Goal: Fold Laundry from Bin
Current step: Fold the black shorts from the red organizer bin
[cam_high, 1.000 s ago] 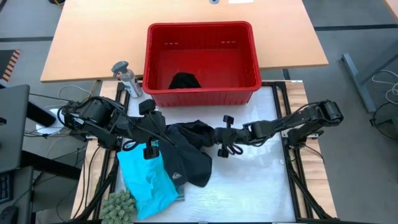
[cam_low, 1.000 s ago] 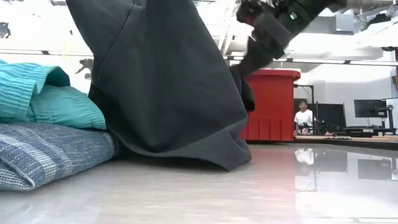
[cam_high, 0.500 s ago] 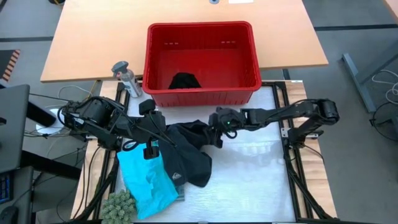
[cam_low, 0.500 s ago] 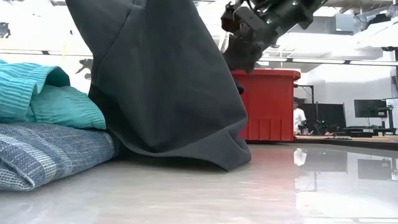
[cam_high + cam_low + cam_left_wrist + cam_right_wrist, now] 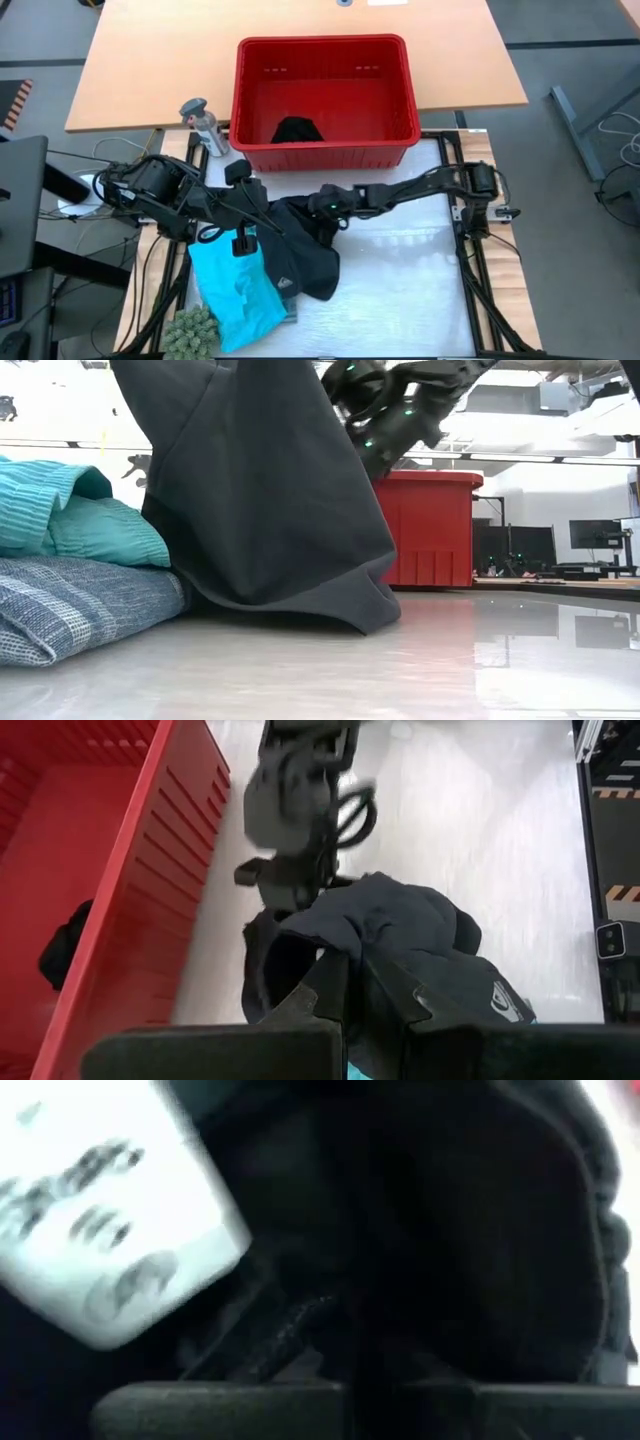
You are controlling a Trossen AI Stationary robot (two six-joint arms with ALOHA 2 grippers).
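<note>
Your left gripper (image 5: 243,212) is clamped on the black garment (image 5: 305,250), holding it lifted just beside the bin (image 5: 325,150); your right gripper (image 5: 322,208) reaches its far edge, seemingly to spread it; whether that one is apart or together I cannot tell.

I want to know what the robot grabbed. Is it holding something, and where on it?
The left gripper is shut on the black garment, pinching a raised fold at its edge. The right gripper is against the same garment; whether it grips cannot be told.
</note>
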